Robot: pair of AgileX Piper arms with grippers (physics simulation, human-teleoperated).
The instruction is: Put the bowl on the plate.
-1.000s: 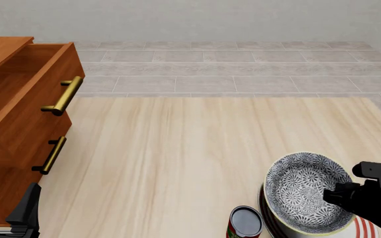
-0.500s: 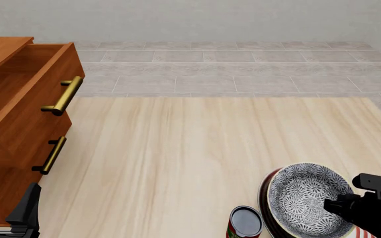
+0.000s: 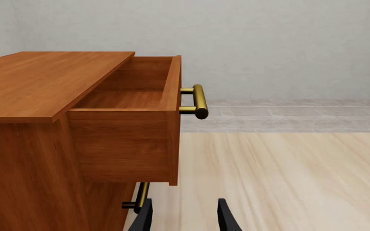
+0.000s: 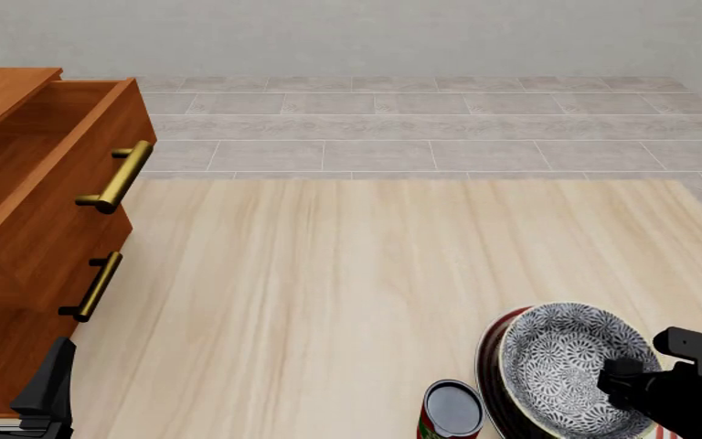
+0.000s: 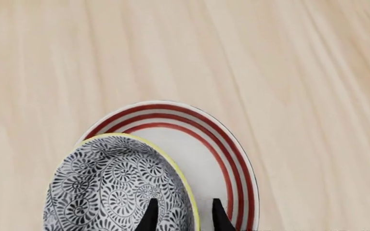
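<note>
The grey-blue floral bowl (image 4: 569, 364) is over the red-ringed white plate (image 4: 488, 364) at the table's near right, covering most of it. In the front view I cannot tell whether the bowl touches the plate. My right gripper (image 4: 625, 382) is shut on the bowl's right rim. In the right wrist view its fingers (image 5: 151, 214) straddle the yellow-green rim of the bowl (image 5: 111, 187), with the plate (image 5: 201, 144) showing beyond it. My left gripper (image 4: 15, 382) is open and holds nothing at the near left, by the cabinet.
A small red can (image 4: 452, 410) stands just left of the plate. A wooden cabinet (image 4: 10, 256) with its top drawer (image 3: 133, 103) pulled open and brass handles (image 4: 117, 176) fills the left side. The table's far edge runs across the middle of the front view.
My right gripper has come down and towards the near edge with the bowl, which now sits lower over the plate. The left arm has not moved.
</note>
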